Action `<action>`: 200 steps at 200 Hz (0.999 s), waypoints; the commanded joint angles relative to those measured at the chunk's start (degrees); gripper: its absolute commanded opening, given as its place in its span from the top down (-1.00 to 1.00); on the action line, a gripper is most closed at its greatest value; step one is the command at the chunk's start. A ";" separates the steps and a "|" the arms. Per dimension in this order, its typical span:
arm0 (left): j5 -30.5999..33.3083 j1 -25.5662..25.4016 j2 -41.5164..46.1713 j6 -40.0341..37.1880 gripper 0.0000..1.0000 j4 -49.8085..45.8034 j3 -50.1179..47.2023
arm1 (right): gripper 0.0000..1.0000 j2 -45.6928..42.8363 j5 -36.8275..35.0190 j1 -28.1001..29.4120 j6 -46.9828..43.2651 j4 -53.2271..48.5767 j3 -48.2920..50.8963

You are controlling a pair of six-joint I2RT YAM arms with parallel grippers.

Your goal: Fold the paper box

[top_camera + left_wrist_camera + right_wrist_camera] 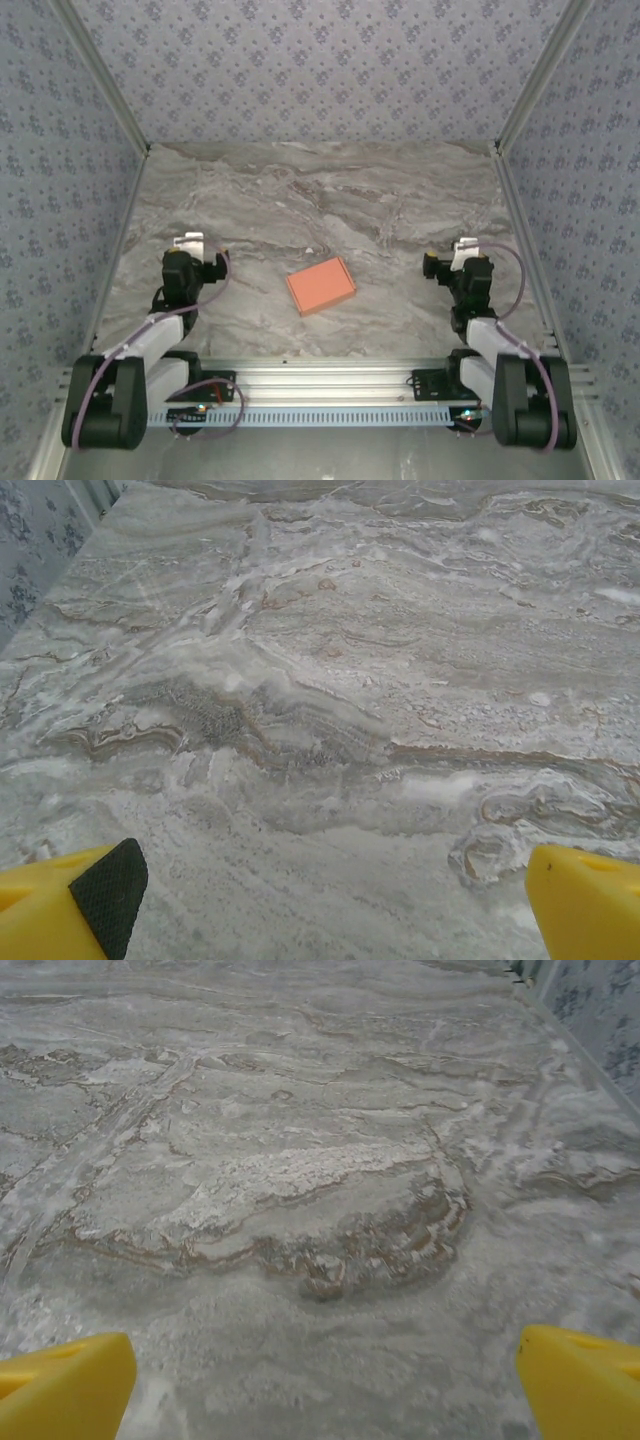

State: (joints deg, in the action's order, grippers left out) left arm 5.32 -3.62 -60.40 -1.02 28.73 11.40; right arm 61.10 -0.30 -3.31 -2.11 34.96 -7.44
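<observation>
Two arms sit folded low at the near edge of a grey, veined marble-pattern worktop (300, 200). It is enclosed on three sides by blue-grey floral-patterned wall panels (320, 70). The left pincer (325, 905) has its yellow fingers (585, 900) spread wide apart, nothing between them, pointing out over bare worktop. The right pincer (322, 1385) is likewise spread wide and holds nothing. A salmon-orange flat rectangular paper box (320, 285) lies slightly skewed on the worktop, between the two pincers and well apart from each.

Overhead view looks down; wrist views skim the table (300, 190) closely.
</observation>
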 commanded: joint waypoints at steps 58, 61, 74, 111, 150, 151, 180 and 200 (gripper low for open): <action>-14.36 7.33 -28.91 1.73 -0.98 25.01 10.36 | -1.00 25.95 3.37 -0.41 1.32 20.92 -9.82; -14.17 7.56 -27.75 2.01 -0.99 21.43 10.99 | -1.00 26.31 3.33 -0.19 1.20 22.02 -9.55; -13.07 7.56 -28.47 2.34 -0.99 22.70 10.76 | -1.00 25.38 1.62 0.17 1.37 17.91 -10.77; -13.09 7.44 -27.71 2.06 -0.98 19.60 11.63 | -1.00 26.27 0.64 0.65 1.15 11.94 -14.81; -13.18 7.45 -27.48 1.94 -0.98 18.66 11.83 | -1.00 26.10 -0.88 1.52 0.54 11.27 -14.87; -13.16 7.42 -27.53 1.92 -0.98 18.74 11.82 | -1.00 26.09 -0.91 1.54 0.53 11.31 -14.83; -13.19 7.47 -27.52 1.95 -0.98 18.80 11.80 | -1.00 26.03 -0.94 1.62 0.53 11.45 -14.71; -13.17 7.46 -27.49 1.87 -0.98 18.82 11.80 | -1.00 25.84 -0.55 1.76 0.20 10.62 -15.07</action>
State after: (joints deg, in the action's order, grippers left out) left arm -6.70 3.75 -88.29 0.30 46.52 21.98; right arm 87.02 0.14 -1.93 -1.08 47.27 -21.69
